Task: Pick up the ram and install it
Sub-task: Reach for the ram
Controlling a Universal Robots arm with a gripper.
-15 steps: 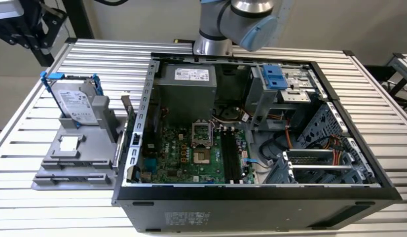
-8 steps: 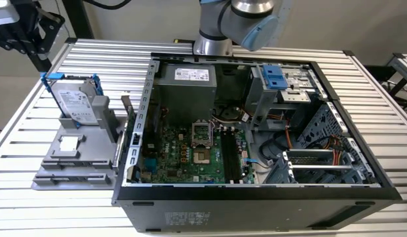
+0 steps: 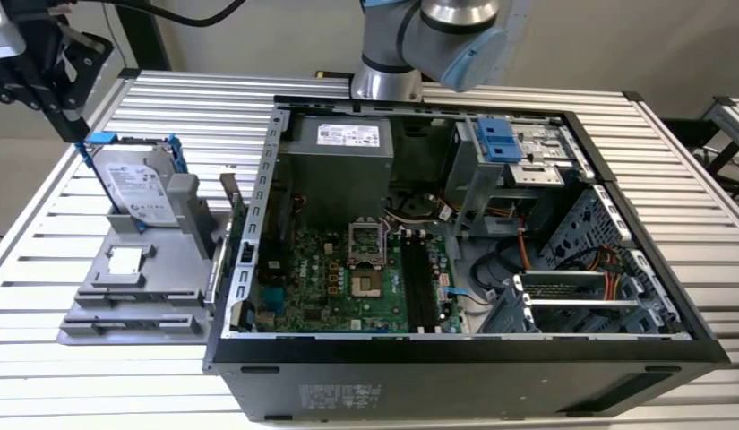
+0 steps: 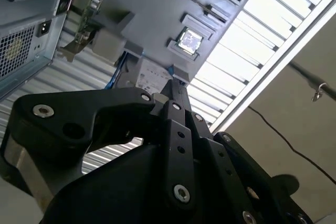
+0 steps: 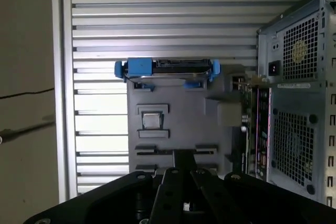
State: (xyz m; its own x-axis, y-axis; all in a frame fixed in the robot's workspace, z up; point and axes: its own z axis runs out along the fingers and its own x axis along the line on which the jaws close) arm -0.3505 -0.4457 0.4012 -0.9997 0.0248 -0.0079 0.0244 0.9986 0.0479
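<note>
Second wrist view: tool (image 4: pixel 172 87) fully closed, holding nothing, over the grey fixture (image 4: pixel 157 9).

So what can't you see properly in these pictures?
Gripper: partly cut off by the exterior view's top-left corner.
Hard drive: seen edge-on in the first wrist view, so its label is hidden.
Motherboard slots: too small in the exterior view to see their latches.
</note>
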